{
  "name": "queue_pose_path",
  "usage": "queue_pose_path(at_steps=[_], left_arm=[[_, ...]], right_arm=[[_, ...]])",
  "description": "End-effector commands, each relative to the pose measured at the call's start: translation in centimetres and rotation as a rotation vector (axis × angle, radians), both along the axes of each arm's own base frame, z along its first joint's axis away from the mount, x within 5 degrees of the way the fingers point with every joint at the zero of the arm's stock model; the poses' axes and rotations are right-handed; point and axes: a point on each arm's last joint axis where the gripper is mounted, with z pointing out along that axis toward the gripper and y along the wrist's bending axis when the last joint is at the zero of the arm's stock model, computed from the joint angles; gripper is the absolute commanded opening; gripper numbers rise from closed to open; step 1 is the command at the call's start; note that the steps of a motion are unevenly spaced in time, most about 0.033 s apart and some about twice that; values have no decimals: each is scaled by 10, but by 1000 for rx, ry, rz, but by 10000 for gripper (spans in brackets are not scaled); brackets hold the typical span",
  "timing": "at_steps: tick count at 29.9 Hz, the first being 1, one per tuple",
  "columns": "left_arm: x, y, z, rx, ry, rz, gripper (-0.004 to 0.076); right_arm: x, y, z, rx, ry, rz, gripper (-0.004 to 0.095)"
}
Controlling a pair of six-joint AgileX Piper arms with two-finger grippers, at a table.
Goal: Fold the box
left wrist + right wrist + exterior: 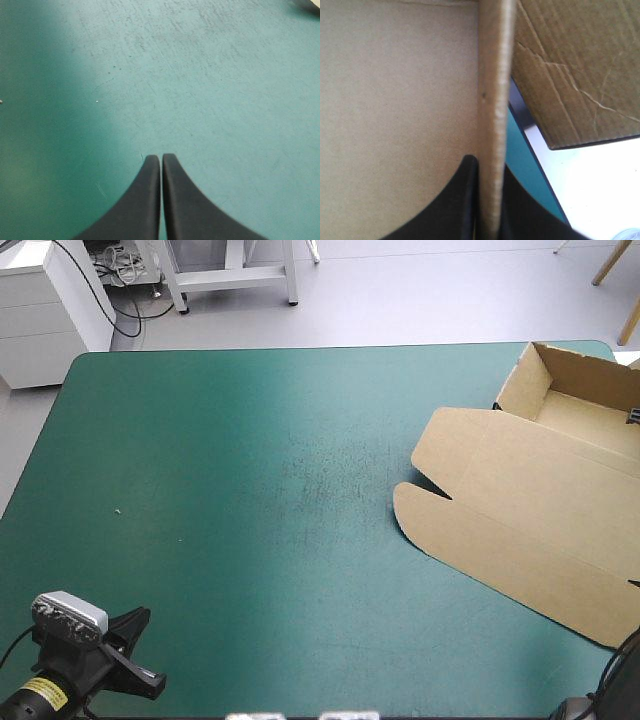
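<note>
brown cardboard box [520, 510], a cut sheet partly formed, sits at the right side of the teal-green table cover [250, 490], running off the right edge of the high view. its far part is an open tray [590, 420] with walls raised, near the far right corner of the table. the lid [500, 480] lies flat toward the table's middle, with rounded flaps [420, 515] at its edge.

right gripper [489, 165]: black fingers nearly closed, pinching an upright brown wall [492, 75] of the box, seen edge-on between them. the smooth inner face of the board is on one side. on the other side is a creased corrugated panel [570, 75], with a sliver of teal-green cover between it and the wall.

left gripper [160, 157]: fingers pressed together in one point, holding nothing, over bare cover, well apart from the box. in the high view it is at the near left corner of the table.

small white speck [118, 510] on the cover at the left side, away from both grippers.
</note>
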Motion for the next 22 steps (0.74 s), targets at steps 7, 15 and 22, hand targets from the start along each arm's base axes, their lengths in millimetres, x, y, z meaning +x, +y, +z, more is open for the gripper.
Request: queue_pose_path(at_steps=[7, 15, 22], left_arm=[[3, -2, 11, -44, -65, 3, -8], [3, -2, 11, -44, -65, 3, -8], [3, -2, 11, -44, -65, 3, -8]], right_arm=[[-18, 3, 53, -54, -79, 21, 424], [-38, 26, 113, -62, -234, 41, 493], [-64, 80, 181, -105, -398, 132, 479]])
